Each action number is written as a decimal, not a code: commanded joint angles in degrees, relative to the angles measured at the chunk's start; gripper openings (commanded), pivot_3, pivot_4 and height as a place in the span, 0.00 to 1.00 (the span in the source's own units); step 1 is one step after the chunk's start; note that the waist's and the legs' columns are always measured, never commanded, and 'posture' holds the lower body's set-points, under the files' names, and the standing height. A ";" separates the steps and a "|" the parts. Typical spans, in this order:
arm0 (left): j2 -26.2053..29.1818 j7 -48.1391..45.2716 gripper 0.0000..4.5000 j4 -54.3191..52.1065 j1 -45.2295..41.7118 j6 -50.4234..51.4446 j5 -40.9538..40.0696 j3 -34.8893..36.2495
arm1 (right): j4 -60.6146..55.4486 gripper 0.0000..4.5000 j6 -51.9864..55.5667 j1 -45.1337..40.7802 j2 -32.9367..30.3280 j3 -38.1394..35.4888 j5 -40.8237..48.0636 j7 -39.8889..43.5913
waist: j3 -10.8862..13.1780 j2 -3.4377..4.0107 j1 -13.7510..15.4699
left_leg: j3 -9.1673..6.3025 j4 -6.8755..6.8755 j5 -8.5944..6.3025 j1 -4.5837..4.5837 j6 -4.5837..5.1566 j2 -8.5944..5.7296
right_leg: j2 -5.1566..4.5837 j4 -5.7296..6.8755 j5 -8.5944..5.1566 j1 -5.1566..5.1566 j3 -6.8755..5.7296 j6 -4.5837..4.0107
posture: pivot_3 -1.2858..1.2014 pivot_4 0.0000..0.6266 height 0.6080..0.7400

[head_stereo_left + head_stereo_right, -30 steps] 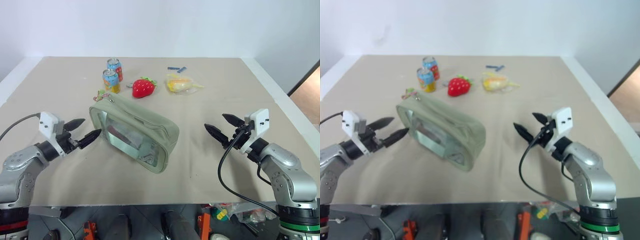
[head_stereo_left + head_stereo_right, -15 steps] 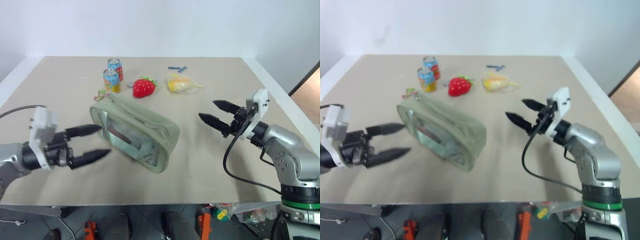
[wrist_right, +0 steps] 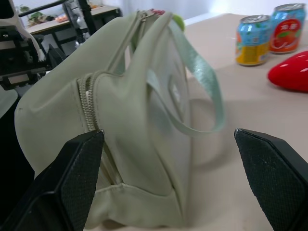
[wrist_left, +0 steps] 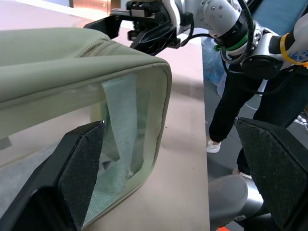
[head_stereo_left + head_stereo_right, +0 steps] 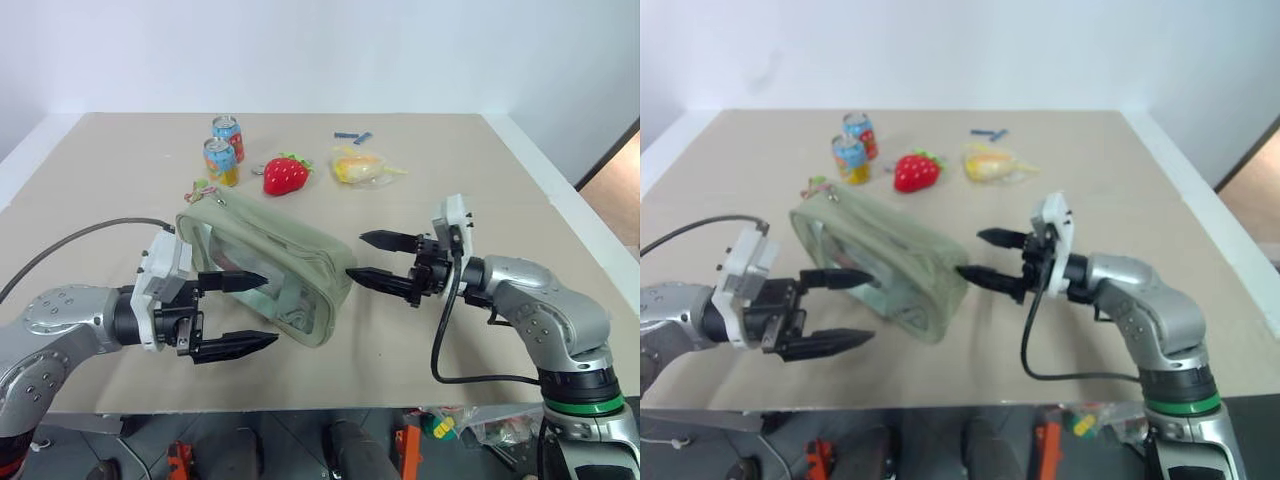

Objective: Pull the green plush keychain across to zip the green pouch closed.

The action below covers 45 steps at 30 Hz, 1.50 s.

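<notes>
Your left gripper [image 5: 237,312] sits nearest you on the left, its two black fingers spread wide apart and pointing across toward the right. One finger lies in front of the clear window of the green pouch [image 5: 290,250], the other hangs lower, over the table [image 5: 420,340] just in front of the pouch; neither finger is closed on anything. Your right gripper [image 5: 368,257] faces it from the other side, fingers also spread wide and pointing left. Its lower fingertip is right at the pouch's near right end, though you cannot tell from these views whether it touches the fabric.

The green pouch lies between the two grippers, set at a slant on the beige table, its clear panel facing you and its zipper along the top. From the right wrist view you see the zipper teeth curving down the end of the pouch and a pale green strap looping off its side.

At the pouch's far left corner sits the green plush keychain [image 5: 205,187], a small fuzzy bit of green and pink, well apart from both grippers.

Farther back stand two drink cans [image 5: 221,161], one just behind the other. To their right lies a red strawberry plush [image 5: 285,175], then a yellow crinkly packet [image 5: 362,167], and beyond that a small blue item [image 5: 353,136], too small to make out.
</notes>
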 commanded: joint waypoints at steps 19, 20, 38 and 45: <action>-2.44 0.61 1.00 0.11 -2.41 -2.43 3.46 -2.45 | 19.12 0.00 -18.53 -15.31 -6.14 6.70 -13.68 19.10 | 0.04 0.04 0.03 | 0.04 0.11 -0.02 -0.07 -0.01 -0.06 | -0.06 0.00 0.02 0.00 0.02 0.04 | 0.52 0.24 1.00; -2.53 0.54 1.00 0.24 -2.54 -2.46 3.66 -2.59 | 23.34 0.00 -23.03 -17.44 -6.87 7.96 -16.28 21.83 | 0.04 0.04 0.02 | 0.09 0.14 -0.01 -0.05 -0.01 -0.08 | -0.08 0.00 0.02 0.00 0.04 0.05 | 0.52 0.24 1.00; -4.51 2.54 1.00 -0.15 -2.08 -3.94 6.42 -3.76 | 55.70 0.76 -32.35 -37.51 -3.99 -0.13 -19.20 30.46 | 0.11 0.09 0.10 | -0.04 0.00 -0.16 0.00 0.12 -0.11 | -0.10 0.06 0.02 0.09 -0.01 0.09 | 0.52 0.24 1.00; -4.86 1.89 1.00 0.73 -3.33 -4.09 7.14 -4.45 | 24.34 0.91 -12.65 -22.25 -9.48 -8.40 -10.17 20.14 | 0.11 0.09 0.25 | -0.23 0.04 -0.17 0.00 0.10 -0.15 | -0.11 0.24 -0.14 0.10 -0.22 0.09 | 0.52 0.24 1.00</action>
